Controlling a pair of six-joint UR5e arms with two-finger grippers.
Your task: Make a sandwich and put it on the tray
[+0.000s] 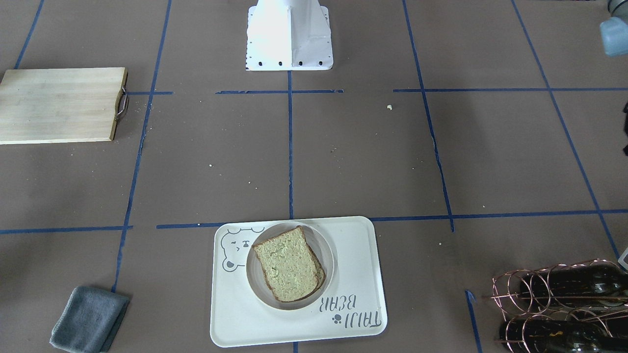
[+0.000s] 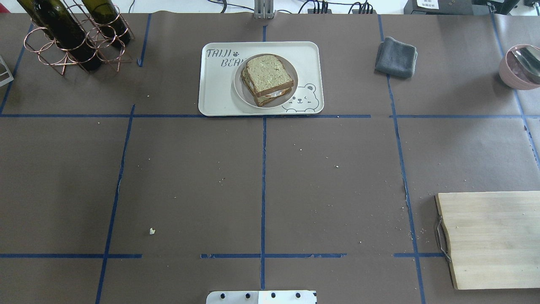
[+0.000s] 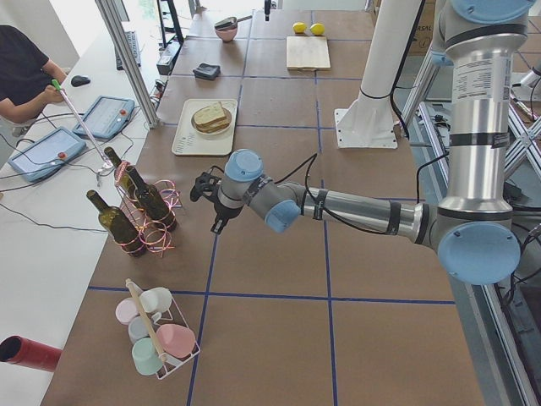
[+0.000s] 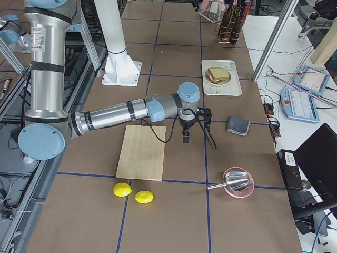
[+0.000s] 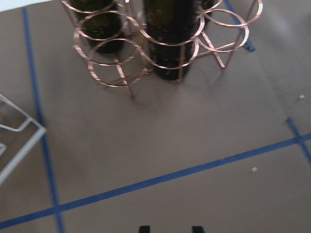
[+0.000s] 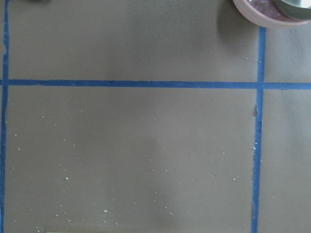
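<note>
The sandwich [image 2: 268, 78] lies on a small round plate [image 2: 242, 90] on the cream tray [image 2: 217, 88] at the table's far middle. It is two bread slices with white egg showing between them. It also shows in the front view [image 1: 289, 264] on the tray [image 1: 353, 274]. My left gripper [image 5: 169, 229] hangs open and empty above bare table, near the bottle rack, far left of the tray. My right gripper [image 4: 185, 138] hangs above the table between the cutting board and the grey cloth. It is open.
A copper rack with wine bottles [image 2: 71, 38] stands at the far left. A grey cloth [image 2: 395, 57] lies right of the tray. A wooden cutting board [image 2: 493, 238] lies at the near right, and a pink bowl [image 2: 519, 67] at the far right. Two lemons [image 4: 131, 192] lie right of the board.
</note>
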